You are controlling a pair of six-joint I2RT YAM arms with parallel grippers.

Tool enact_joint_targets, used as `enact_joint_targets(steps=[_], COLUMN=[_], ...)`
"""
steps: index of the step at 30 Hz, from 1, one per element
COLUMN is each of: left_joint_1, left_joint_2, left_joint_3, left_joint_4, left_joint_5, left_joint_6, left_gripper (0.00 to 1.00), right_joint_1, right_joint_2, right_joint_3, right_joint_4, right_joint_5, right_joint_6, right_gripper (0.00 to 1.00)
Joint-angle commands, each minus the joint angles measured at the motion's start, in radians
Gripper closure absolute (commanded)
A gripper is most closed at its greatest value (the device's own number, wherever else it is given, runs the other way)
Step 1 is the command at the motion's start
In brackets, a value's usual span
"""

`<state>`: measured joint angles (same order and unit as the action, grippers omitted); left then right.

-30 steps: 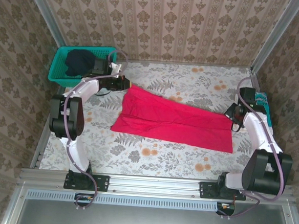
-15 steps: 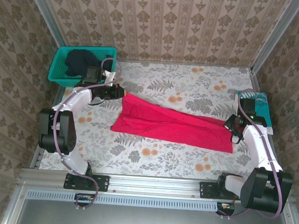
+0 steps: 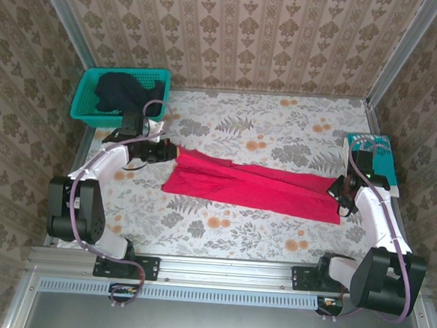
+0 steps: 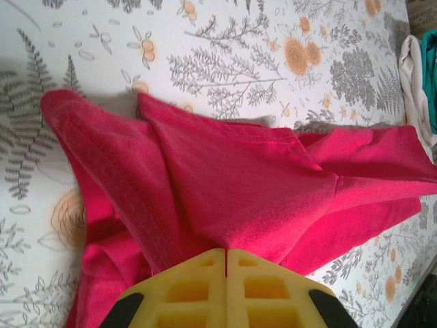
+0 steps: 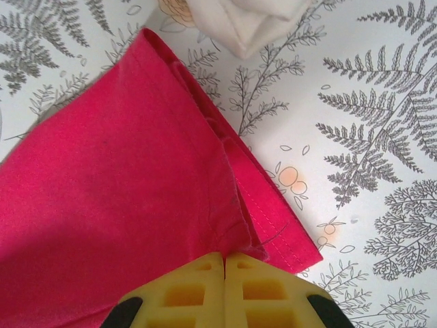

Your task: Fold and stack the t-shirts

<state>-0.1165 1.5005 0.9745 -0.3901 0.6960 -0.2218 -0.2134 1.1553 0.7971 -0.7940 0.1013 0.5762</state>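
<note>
Floral-print tabletop [image 3: 273,235], patterned wallpaper [image 3: 235,37] behind it. Upper left of the frame: teal plastic basket [image 3: 83,109] with a dark navy t-shirt [image 3: 118,91] heaped inside, not folded yet. Just below-right of it, my left gripper [image 3: 173,152], fingers pressed together, pinches the left end of the red-pink t-shirt [image 3: 254,185], which lies as a long band across mid-frame. At the band's right end my right gripper [image 3: 336,193] is clamped on a hemmed corner. At the far right edge a teal t-shirt [image 3: 380,156] lies folded.

Change: both grippers have come down-frame over the last second, dragging the shirt's far edge along, so the band is narrower. I read that as a lengthwise fold under way.

Writing: the teal shirt's white print is too small to read, and no brand is legible.
</note>
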Motion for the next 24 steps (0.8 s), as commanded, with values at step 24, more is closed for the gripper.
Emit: enact_joint_targets(steps=[24], left_joint_1=[0.014], left_joint_2=[-0.098], left_joint_3=[-0.003], left_joint_4=[-0.077], left_joint_5=[-0.004], left_joint_6=[-0.018], left_gripper=[1.0], right_joint_1=[-0.053], right_joint_2=[0.152], right_joint_3=[0.235], right_joint_4=[0.01], right_joint_5=[-0.018], right_joint_6=[-0.045], right_gripper=[1.0])
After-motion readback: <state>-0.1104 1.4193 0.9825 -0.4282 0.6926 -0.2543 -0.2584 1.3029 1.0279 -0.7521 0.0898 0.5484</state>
